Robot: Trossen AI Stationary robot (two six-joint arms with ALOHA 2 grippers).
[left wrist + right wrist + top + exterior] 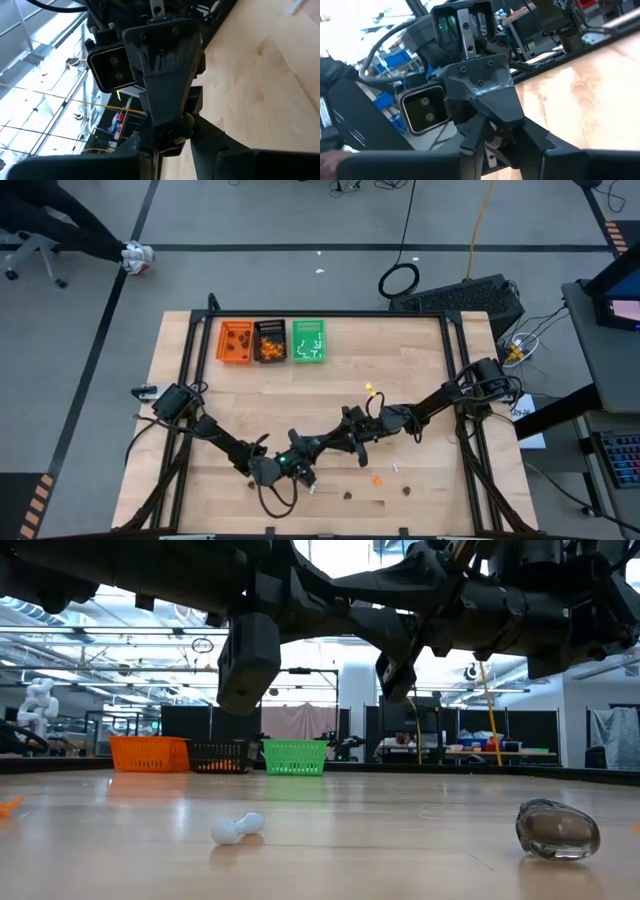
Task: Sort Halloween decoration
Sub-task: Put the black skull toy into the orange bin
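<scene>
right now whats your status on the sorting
Both claws meeting nose to nose mid-table, left claw, right claw. Loose trinkets near front edge. Three trays at far edge. Nothing blocking.

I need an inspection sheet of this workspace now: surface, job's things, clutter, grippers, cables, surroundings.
Surface: wooden table, mostly bare.
Job's things: loose trinkets near the front edge, among them a white stick, a dark blob and an orange piece; orange tray, black tray and green tray at the back, each holding pieces.
Clutter: nothing seen.
Grippers: left gripper and right gripper meet tip to tip above the table; anything held is hidden.
Cables: coiled cable on the floor.
Surroundings: person's shoe, chair.
</scene>
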